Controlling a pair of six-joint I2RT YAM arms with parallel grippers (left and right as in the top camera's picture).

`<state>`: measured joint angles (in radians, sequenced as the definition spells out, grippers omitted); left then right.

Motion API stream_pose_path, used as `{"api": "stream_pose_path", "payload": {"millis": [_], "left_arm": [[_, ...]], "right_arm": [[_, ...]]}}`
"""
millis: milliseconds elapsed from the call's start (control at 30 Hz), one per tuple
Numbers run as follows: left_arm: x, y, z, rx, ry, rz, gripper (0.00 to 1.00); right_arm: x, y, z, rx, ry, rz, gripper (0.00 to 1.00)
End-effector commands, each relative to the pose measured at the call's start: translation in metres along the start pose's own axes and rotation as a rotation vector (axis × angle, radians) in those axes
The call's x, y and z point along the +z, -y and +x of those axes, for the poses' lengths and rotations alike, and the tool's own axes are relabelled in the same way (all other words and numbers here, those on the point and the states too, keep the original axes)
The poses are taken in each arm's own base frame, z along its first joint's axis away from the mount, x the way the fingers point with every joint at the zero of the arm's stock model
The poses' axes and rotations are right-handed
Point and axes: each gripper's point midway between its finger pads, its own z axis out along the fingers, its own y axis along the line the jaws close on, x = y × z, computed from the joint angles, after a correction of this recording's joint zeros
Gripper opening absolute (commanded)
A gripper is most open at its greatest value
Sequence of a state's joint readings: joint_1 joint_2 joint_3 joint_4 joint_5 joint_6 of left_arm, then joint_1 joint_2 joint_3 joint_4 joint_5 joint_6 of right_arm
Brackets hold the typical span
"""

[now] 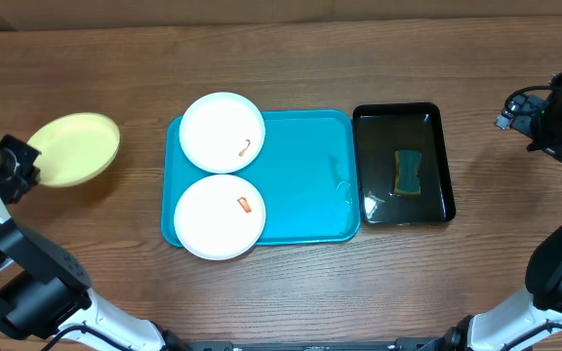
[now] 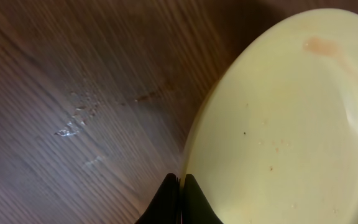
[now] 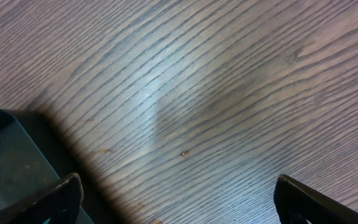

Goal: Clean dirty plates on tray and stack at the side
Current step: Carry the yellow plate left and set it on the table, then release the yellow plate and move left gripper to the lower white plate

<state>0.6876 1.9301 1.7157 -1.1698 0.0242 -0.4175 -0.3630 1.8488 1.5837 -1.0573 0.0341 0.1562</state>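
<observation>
Clamped tight on the rim of the yellow-green plate (image 1: 74, 148), the left gripper (image 2: 180, 185) holds it above the tabletop (image 1: 281, 58) left of the tray (image 1: 310, 185), likely starting the stack, while the right gripper (image 3: 176, 190) hangs wide open, empty, beside the basin (image 1: 403, 109)

Plates: three in total (two plain white, one pale yellow-green). The white units are the rear white plate (image 1: 221, 132) and the front white plate (image 1: 219, 216); the third is the yellow-green plate (image 1: 74, 148). Tray (image 1: 310, 195): one, turquoise. Black basin (image 1: 379, 156): one. Sponge (image 1: 408, 173): one. End effectors: two, namely the left end effector (image 2: 180, 183) and the right end effector (image 3: 179, 196). Worktop (image 1: 281, 58): one.
</observation>
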Motion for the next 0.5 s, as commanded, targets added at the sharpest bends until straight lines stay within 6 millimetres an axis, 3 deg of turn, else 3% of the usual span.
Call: {"api": "stream_pose_path", "payload": {"millis": [0,167,300,367,433,467], "left_arm": [[0.005,-0.011,0.007,-0.006,0.022,-0.055,0.04],[0.035,-0.014,0.019,-0.006,0.000,-0.046,0.04],[0.044,-0.015,0.025,-0.006,-0.015,-0.042,0.07],[0.044,-0.015,0.024,-0.005,-0.015,-0.044,0.32],[0.044,-0.016,0.025,0.005,-0.018,-0.044,0.84],[0.044,-0.015,0.026,0.016,-0.023,-0.041,0.95]], "right_arm": [[-0.008,-0.001,-0.007,-0.003,0.032,0.002,1.00],[-0.008,-0.001,-0.007,-0.003,0.032,0.002,1.00],[-0.008,-0.001,-0.007,-0.003,0.032,0.002,1.00],[-0.008,-0.001,-0.007,-0.003,0.032,0.002,1.00],[-0.008,-0.001,-0.007,-0.003,0.032,0.002,1.00],[-0.008,-0.001,-0.007,-0.003,0.032,0.002,1.00]]}}
